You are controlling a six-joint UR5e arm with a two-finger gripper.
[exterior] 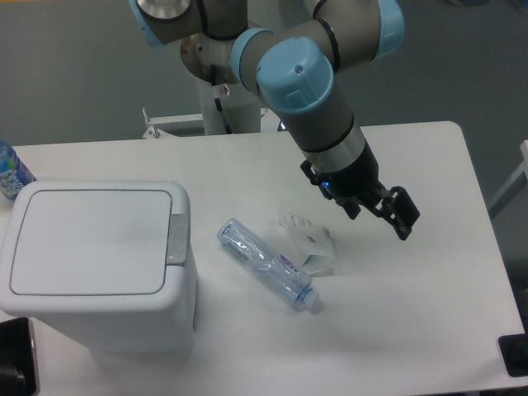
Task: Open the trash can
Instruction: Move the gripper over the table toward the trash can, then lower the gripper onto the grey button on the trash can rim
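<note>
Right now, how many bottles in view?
2. One clear bottle lies on its side mid-table, right of the trash can. A second bottle sits at the left edge, mostly cropped.

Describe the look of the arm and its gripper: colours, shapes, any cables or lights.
The arm is built from thick grey cylindrical segments with light blue round caps on the joints and a silver band near the wrist. The gripper is black and angular, with two short fingers. A small blue light glows at its base. A thin black cable hangs near the white mounting column.

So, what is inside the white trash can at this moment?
That cannot be seen: the flat lid of the trash can is shut and covers the whole opening. Only the grey latch shows at its right edge.
</note>
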